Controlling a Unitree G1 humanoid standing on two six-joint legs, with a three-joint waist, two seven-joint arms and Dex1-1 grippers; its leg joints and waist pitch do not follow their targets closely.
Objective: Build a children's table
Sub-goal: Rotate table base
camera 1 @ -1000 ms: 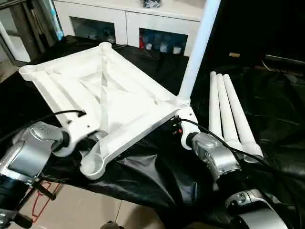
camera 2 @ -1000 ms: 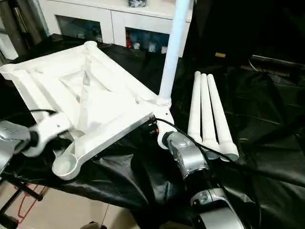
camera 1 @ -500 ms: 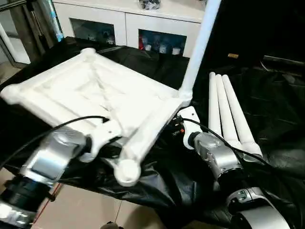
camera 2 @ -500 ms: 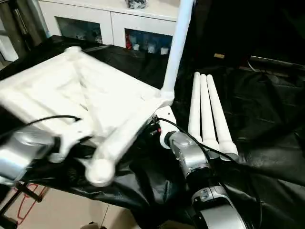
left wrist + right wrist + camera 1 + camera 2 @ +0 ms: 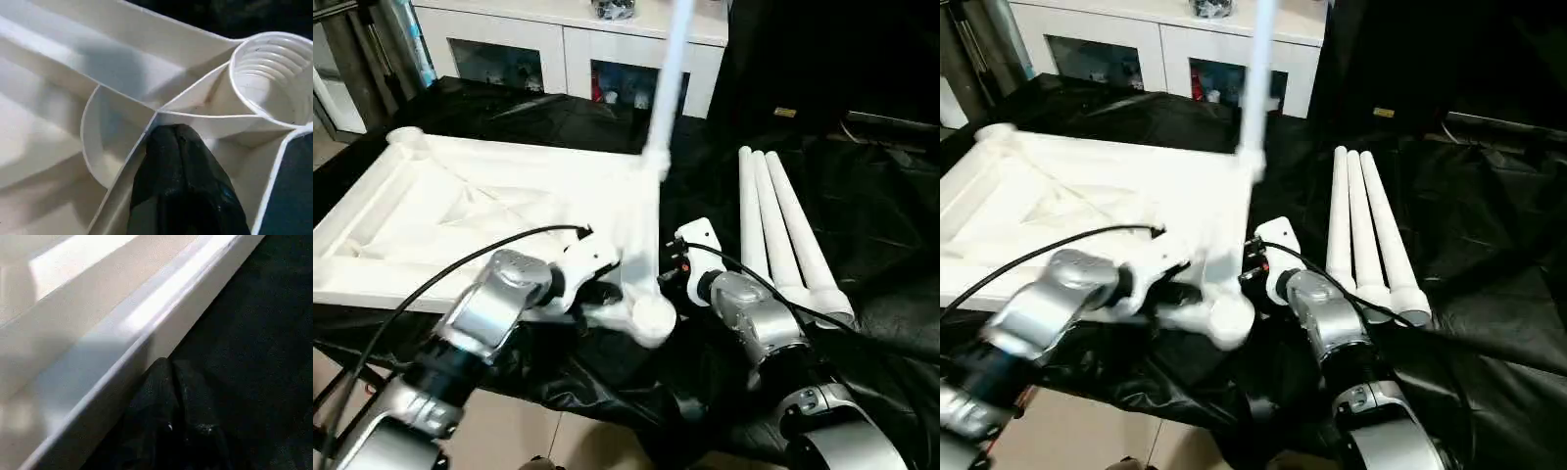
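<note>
The white tabletop (image 5: 480, 211) lies underside up on the black cloth, its ribs showing. One white leg (image 5: 666, 78) stands upright in the far right corner socket. My left gripper (image 5: 599, 286) is shut on a rib (image 5: 122, 161) of the tabletop, beside the empty near corner socket (image 5: 271, 81). My right gripper (image 5: 677, 272) sits just right of that near corner, its black fingers (image 5: 171, 416) pressed together against the tabletop's outer edge (image 5: 122, 338). Three loose legs (image 5: 781, 240) lie side by side on the cloth at the right.
A white cabinet with glass doors (image 5: 558, 59) stands behind the work surface. The black cloth (image 5: 881, 215) covers the surface and hangs over its front edge. Bare floor (image 5: 509, 441) shows below. Cables run along both forearms.
The tabletop has swung round flat on the cloth: its near corner has moved right toward my right gripper, and the upright leg has shifted left. My left arm swept right with it.
</note>
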